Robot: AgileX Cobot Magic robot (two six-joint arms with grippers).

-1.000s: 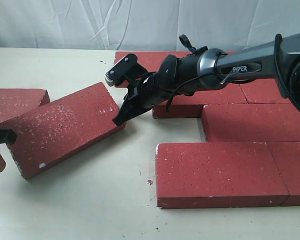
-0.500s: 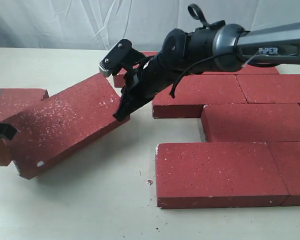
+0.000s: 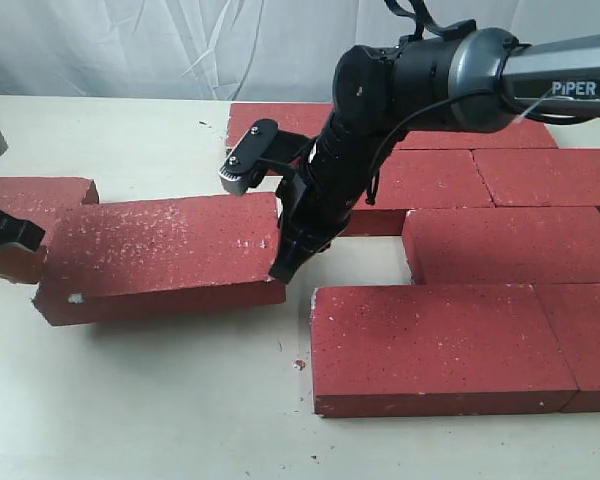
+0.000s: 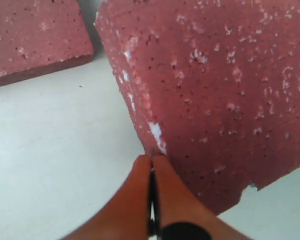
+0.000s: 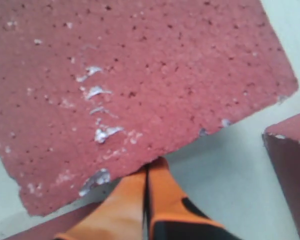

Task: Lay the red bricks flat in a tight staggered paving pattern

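Exterior view: brick (image 3: 160, 255) lengthwise left-to-right between left tool (image 4: 151, 162) and right tool (image 5: 148, 167), both closed.

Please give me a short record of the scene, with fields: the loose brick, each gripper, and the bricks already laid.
Loose brick: dark-red speckled rectangular paver brick, held off the table between both grippers, a gap from the rows
Left gripper: shut, tips against its corner
Right gripper: shut, tips against its opposite end
Laid bricks: flat staggered rows, right side
Spare brick: far left, behind

Red bricks (image 3: 430, 345) rough, matt, white-speckled; table (image 3: 160, 410) smooth, matt.
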